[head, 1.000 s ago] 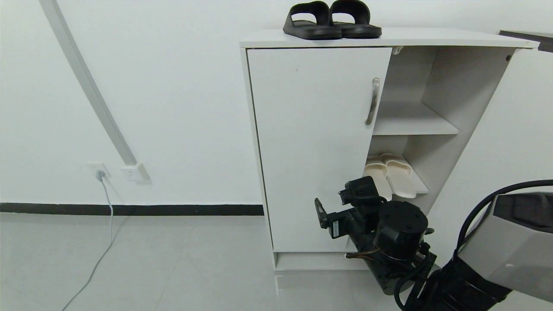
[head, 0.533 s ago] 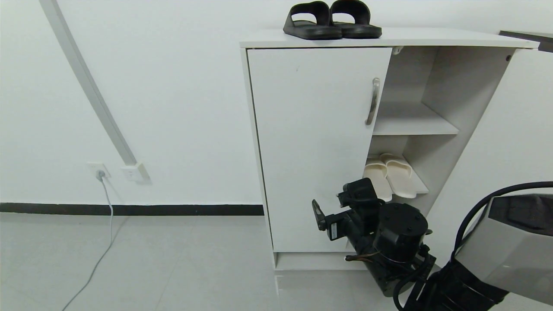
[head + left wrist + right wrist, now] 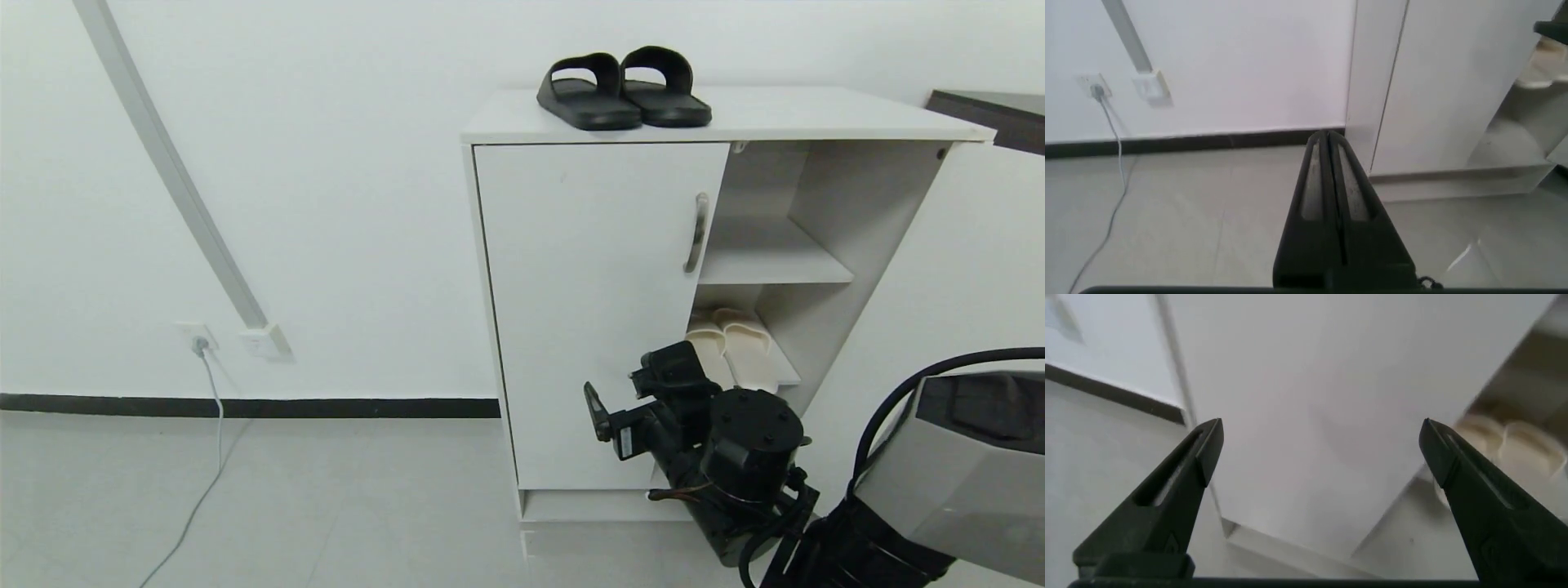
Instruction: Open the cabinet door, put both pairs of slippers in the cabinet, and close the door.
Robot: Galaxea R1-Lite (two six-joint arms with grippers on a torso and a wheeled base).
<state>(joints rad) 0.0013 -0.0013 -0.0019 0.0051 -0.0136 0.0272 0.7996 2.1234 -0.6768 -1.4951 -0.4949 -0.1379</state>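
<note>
A pair of black slippers (image 3: 624, 90) sits on top of the white cabinet (image 3: 816, 114). The cabinet's right door (image 3: 963, 269) stands open and its left door (image 3: 596, 302) is closed. A pair of white slippers (image 3: 739, 347) (image 3: 1503, 437) lies on the lower shelf inside. My right gripper (image 3: 620, 408) (image 3: 1321, 433) is open and holds nothing, low in front of the closed left door. My left gripper (image 3: 1328, 143) is shut with nothing in it, above the floor left of the cabinet (image 3: 1437, 82).
The upper shelf (image 3: 767, 265) is bare. A wall socket with a grey cable (image 3: 204, 425) and a slanted cable duct (image 3: 175, 180) are on the wall to the left. Open tiled floor (image 3: 286, 498) lies left of the cabinet.
The head camera has risen with my body, so the cabinet sits lower in the picture. My right gripper has edged slightly left along the closed door, still open.
</note>
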